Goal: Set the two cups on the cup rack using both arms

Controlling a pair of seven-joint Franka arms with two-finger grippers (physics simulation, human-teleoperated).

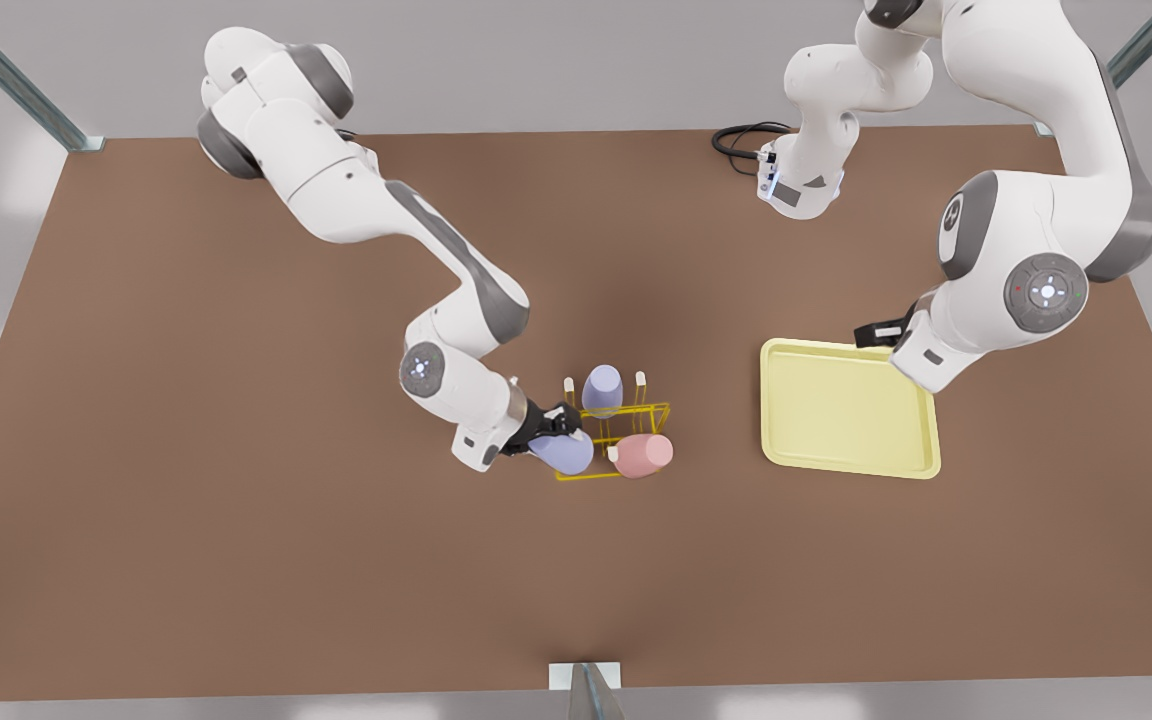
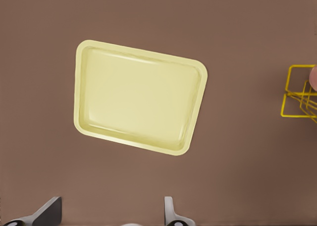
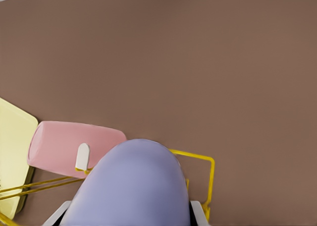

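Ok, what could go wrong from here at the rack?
The lavender cup in the right jaws hangs close beside the tilted pink cup; seating it could knock that one loose. It could also snag the light wire cup rack and drag or tip it. The left jaws wait open by the tray.

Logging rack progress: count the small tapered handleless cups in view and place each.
3. A pale lavender cup sits on the yellow wire rack; a second lavender cup is in the right gripper at the rack; the salmon pink cup is on it.
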